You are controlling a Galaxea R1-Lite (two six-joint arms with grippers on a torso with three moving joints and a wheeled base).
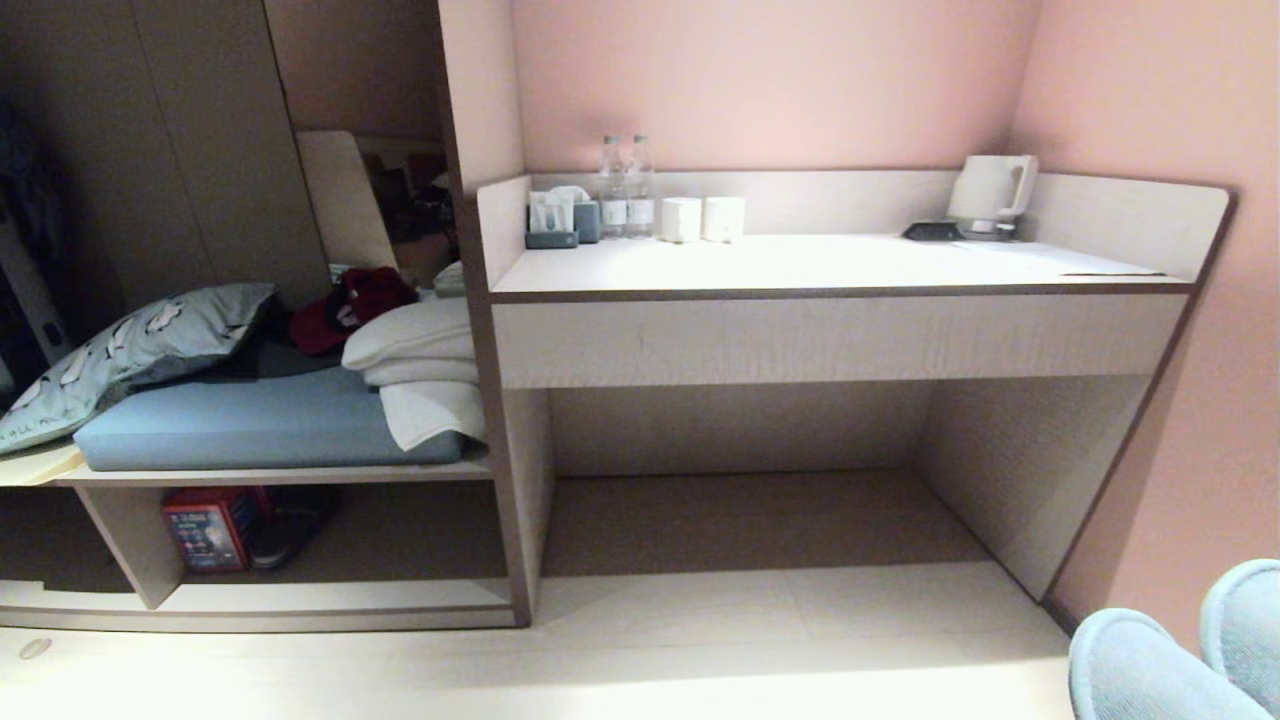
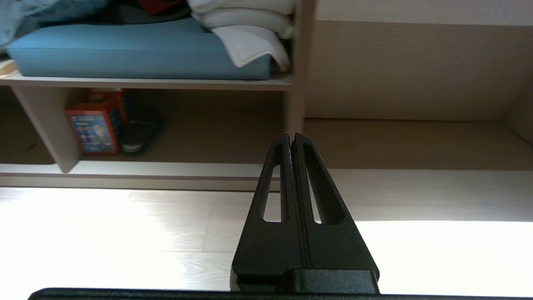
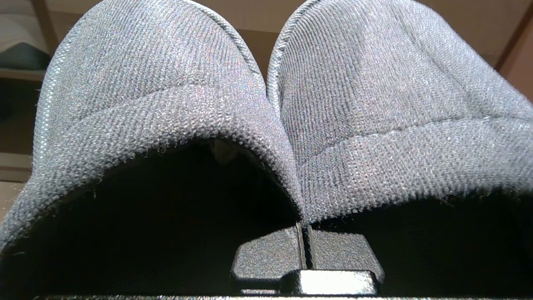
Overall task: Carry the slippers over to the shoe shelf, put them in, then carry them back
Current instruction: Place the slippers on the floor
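the slippers (image 3: 266, 125), soft, light and floppy by the look, are pinched together by their touching inner walls in the closed right gripper (image 3: 305, 231), well apart from the shoe shelf (image 1: 300, 595), while the left gripper (image 2: 291, 137) is shut on nothing.

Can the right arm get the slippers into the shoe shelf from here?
Probably not yet. The right gripper is shut on the slippers at the head view's lower right, while the shoe shelf sits far left past the desk recess; the floor between looks free.
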